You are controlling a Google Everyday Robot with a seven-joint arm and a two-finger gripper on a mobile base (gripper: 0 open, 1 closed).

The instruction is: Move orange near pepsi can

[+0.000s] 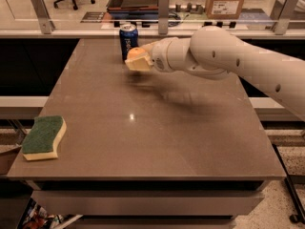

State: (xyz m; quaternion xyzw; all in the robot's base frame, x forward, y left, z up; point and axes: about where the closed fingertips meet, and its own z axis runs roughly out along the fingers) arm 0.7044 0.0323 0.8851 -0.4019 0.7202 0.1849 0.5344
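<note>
Pincer (138, 62) grips the orange (136, 53) above the tabletop (157, 142), just beside the can (128, 40), so the carry looks nearly done, with only lowering and release left.

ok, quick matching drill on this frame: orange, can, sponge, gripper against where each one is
Things:
1 orange
2 can
3 sponge
4 gripper

Places:
A lying flat at the near corner of the table, left in view
B standing upright by the far edge
C held between the fingers
D beside the can, closed on the fruit

Pairs: 1-C, 2-B, 3-A, 4-D
</note>
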